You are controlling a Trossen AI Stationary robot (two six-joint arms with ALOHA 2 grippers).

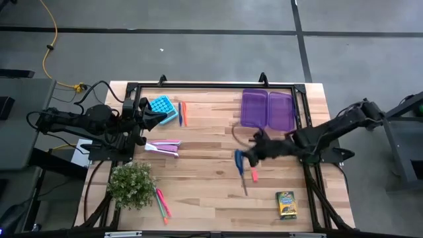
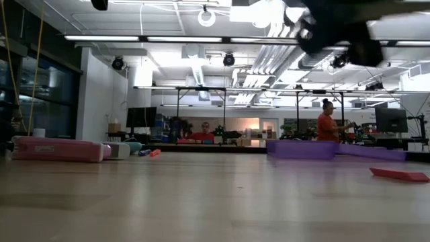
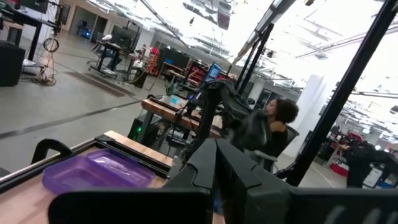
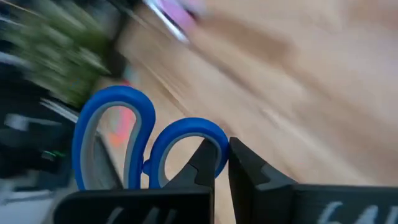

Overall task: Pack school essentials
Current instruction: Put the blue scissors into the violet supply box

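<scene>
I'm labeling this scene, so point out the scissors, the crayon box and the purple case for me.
scissors (image 4: 180,146): right wrist view, on a blue handle loop.
crayon box (image 1: 286,205): high view, middle of its top face.
purple case (image 1: 267,110): high view, centre where its two open halves meet.

The high view looks straight down on the whole worktop from far above. The low view sits at worktop level, facing across the boards into the room. Both show the purple case at the far edge. The left wrist view also faces that case; the right wrist view hangs close over the scissors.
</scene>
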